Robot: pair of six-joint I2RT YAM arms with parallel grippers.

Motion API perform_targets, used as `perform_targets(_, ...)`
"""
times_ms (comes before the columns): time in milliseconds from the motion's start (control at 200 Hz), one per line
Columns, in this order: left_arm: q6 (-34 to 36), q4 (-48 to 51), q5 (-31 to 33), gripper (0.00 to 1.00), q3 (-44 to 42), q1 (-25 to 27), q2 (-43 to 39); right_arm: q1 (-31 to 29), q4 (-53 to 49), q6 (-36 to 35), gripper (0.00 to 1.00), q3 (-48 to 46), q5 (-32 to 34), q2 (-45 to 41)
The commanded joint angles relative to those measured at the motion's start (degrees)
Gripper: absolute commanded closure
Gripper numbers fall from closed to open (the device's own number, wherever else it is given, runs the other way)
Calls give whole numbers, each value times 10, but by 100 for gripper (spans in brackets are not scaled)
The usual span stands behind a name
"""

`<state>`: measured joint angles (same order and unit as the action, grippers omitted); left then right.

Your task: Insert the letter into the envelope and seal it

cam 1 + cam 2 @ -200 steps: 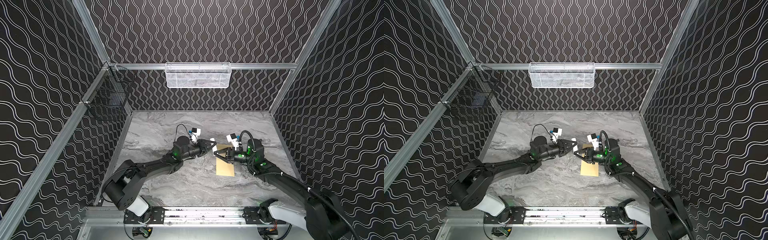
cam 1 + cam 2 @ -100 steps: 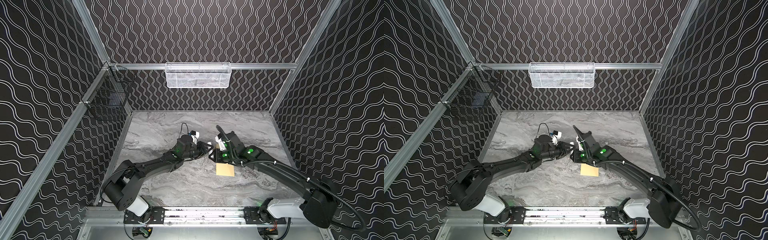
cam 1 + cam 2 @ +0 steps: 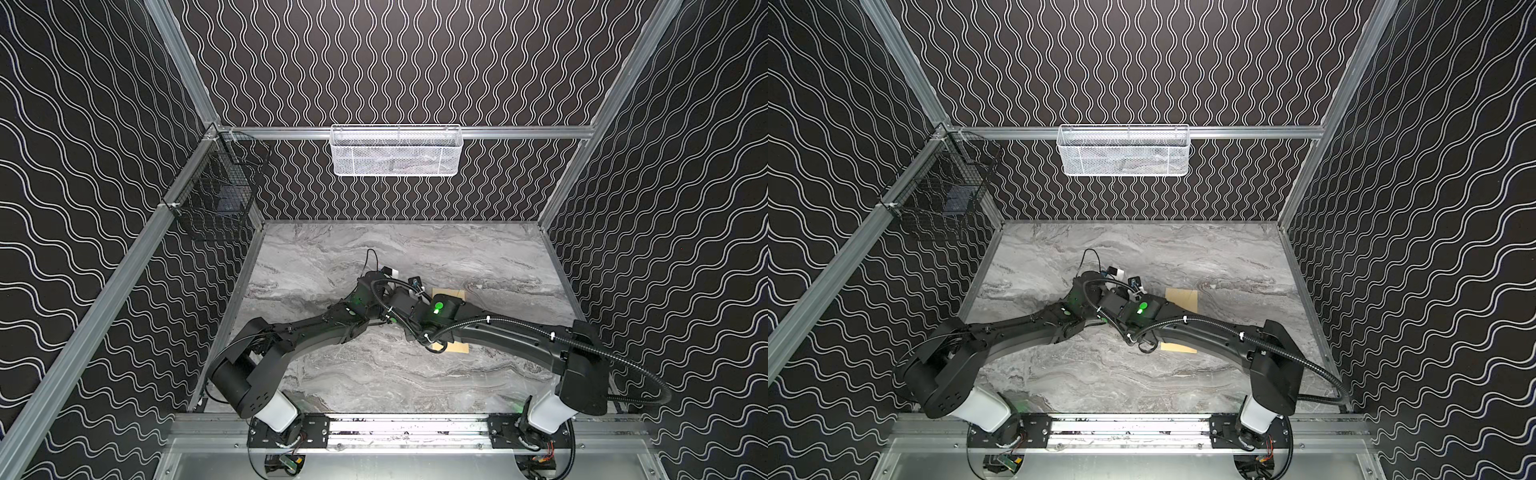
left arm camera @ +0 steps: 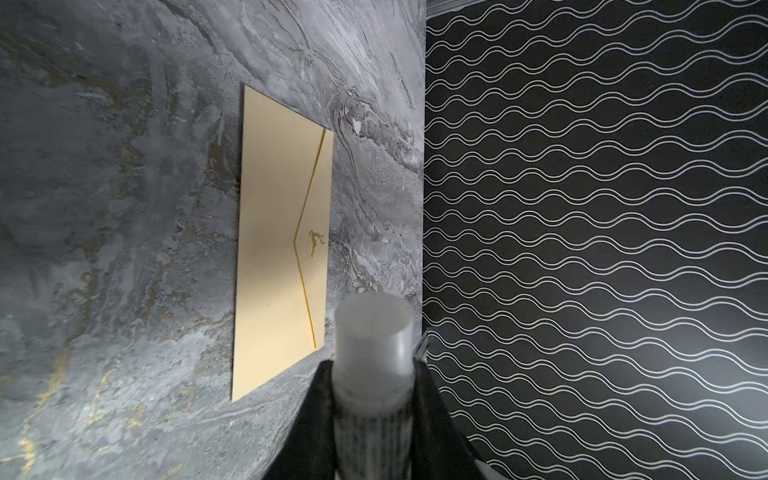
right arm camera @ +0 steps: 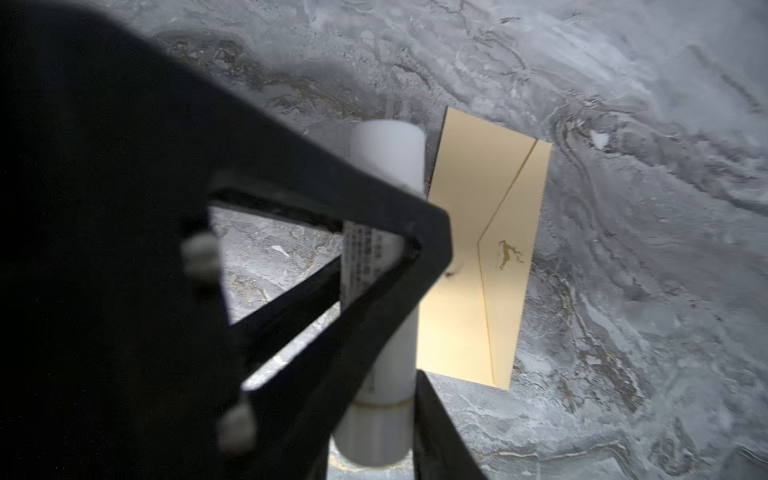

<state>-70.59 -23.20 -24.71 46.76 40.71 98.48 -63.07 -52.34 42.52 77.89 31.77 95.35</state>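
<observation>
The tan envelope (image 4: 274, 249) lies flat on the marble table with its flap folded down and the gold mark up, also clear in the right wrist view (image 5: 478, 249). In both top views the arms cover its middle (image 3: 451, 293) (image 3: 1181, 297). My left gripper (image 4: 374, 374) is shut on a small white tube (image 4: 374, 332) held level above the table beside the envelope. My right gripper (image 5: 374, 399) has its jaws round the tube's ribbed end (image 5: 370, 436). One finger (image 5: 436, 415) lies against it and the other is hidden. The letter is out of view.
My right arm (image 3: 498, 332) reaches across the middle and crosses over the left arm's wrist (image 3: 370, 291). A white mesh basket (image 3: 395, 151) hangs on the back wall and a black wire basket (image 3: 216, 195) on the left wall. Patterned walls close in three sides.
My right wrist has turned, its gripper staying at the tube in the left gripper. The left gripper has kept its hold and barely shifted.
</observation>
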Motion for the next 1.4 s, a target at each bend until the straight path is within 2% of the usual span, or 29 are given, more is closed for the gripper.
perform_targets(0,-19,-88,-38,100,-4,-1,-3,-6,31,21,57,-6,1,-12)
perform_targets(90,-15,-92,-39,100,-15,-7,-15,2,68,18,37,-40,-16,-64)
perform_targets(165,-4,-103,-44,100,-25,-13,-26,32,122,-1,24,-87,-83,-136)
perform_targets(270,45,-88,-55,100,-26,-17,-46,108,200,-19,15,-158,-218,-254)
perform_targets(385,168,9,-34,100,-11,-12,-89,212,236,-28,9,-196,-347,-356)
perform_targets(501,325,124,16,100,16,17,-142,311,207,-61,8,-182,-458,-379)
perform_targets(591,451,201,84,100,38,65,-166,347,213,-87,9,-173,-531,-378)
perform_targets(671,518,232,120,100,43,90,-176,373,228,-96,9,-169,-588,-378)
perform_targets(851,589,231,139,100,26,102,-205,396,255,-102,13,-177,-658,-384)
perform_targets(1016,645,243,120,100,41,115,-208,396,281,-109,18,-204,-725,-382)
perform_targets(1216,697,270,122,100,57,140,-193,393,293,-114,22,-232,-762,-374)
perform_targets(1391,713,274,142,100,63,157,-189,384,286,-119,24,-243,-762,-361)
